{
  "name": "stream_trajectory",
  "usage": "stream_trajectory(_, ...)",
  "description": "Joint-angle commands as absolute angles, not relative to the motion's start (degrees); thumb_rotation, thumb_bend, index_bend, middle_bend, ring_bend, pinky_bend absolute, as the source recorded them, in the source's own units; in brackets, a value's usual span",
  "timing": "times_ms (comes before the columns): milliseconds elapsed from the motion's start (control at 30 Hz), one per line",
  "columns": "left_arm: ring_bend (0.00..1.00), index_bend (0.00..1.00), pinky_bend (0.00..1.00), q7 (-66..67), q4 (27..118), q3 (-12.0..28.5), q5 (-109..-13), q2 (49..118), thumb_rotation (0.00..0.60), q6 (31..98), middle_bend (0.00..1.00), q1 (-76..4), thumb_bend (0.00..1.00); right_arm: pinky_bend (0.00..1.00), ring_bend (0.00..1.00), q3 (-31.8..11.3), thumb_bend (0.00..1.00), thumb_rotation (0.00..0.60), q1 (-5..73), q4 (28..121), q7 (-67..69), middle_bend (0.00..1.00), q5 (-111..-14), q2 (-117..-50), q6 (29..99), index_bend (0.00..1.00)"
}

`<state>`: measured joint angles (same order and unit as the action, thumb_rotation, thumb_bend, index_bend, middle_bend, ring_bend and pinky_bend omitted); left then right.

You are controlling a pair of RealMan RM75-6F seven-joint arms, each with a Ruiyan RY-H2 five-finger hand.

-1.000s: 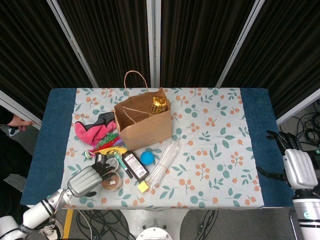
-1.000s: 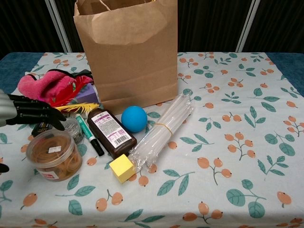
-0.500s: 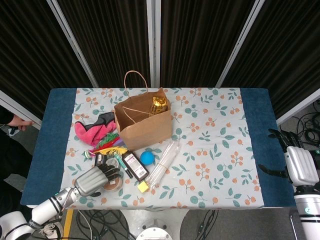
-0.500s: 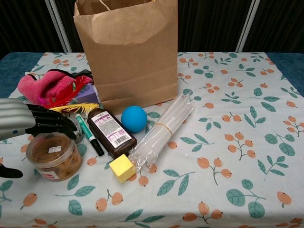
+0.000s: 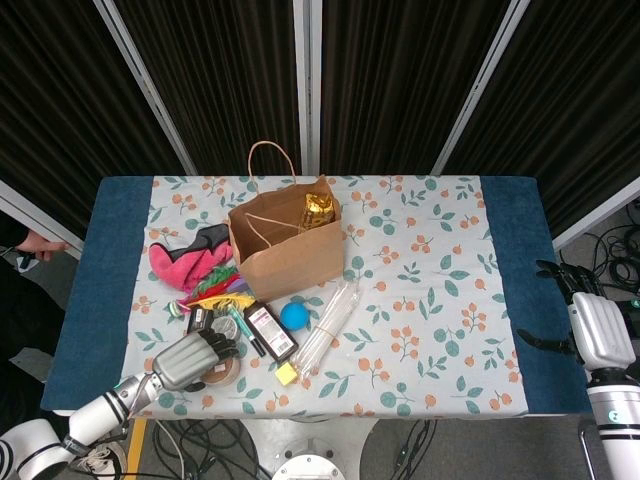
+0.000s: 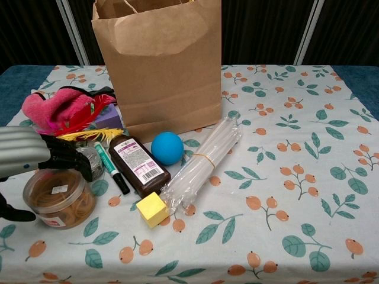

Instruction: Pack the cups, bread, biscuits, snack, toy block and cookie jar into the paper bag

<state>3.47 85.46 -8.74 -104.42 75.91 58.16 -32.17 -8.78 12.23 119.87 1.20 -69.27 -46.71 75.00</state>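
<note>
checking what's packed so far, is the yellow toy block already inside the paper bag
No, the yellow toy block lies on the tablecloth in front of the paper bag, beside the bundle of clear straws.

A table with a blue cover and a floral cloth stands before dark ribbed wall panels split by pale metal bars, above a grey floor strewn with cables.
</note>
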Motion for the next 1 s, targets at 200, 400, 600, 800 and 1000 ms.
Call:
stream_trajectory(200,0.44,0.48,0.45,2.6,86.1,-8.4,-104.9,75.2,0.600,61.1,0.51,-32.4,0.26,0.07,0.09,-9.1,0.00,0.600,12.1,120.2,1.4,0.24,-69.2,-46.5,75.2,0.16)
stream_trajectory(400,0.47,0.49,0.48,7.4,92.4,-7.1,-103.4,69.1,0.600,63.7,0.52,-31.6,0.26,0.07,0.09,-9.3,0.00,0.600,11.7,121.5,1.9,0.24,-70.1,-45.6,75.7,0.16)
stream_trajectory(600,0.47,0.49,0.48,12.5,99.1,-4.4,-100.4,58.7,0.600,67.6,0.53,-30.3,0.26,0.07,0.09,-10.0,0.00,0.600,10.6,122.9,4.2,0.24,-71.7,-44.2,77.9,0.16)
stream_trajectory(800,0.49,0.50,0.49,14.7,99.3,-0.2,-95.2,52.6,0.600,71.6,0.55,-28.9,0.26,0.07,0.10,-8.6,0.01,0.600,8.9,121.2,3.8,0.25,-72.7,-43.9,79.0,0.23)
stream_trajectory(1000,0.49,0.50,0.47,15.9,96.1,5.8,-89.9,53.6,0.600,75.5,0.55,-29.0,0.26,0.06,0.10,-5.1,0.04,0.600,8.1,109.8,0.8,0.26,-75.7,-51.0,78.1,0.31)
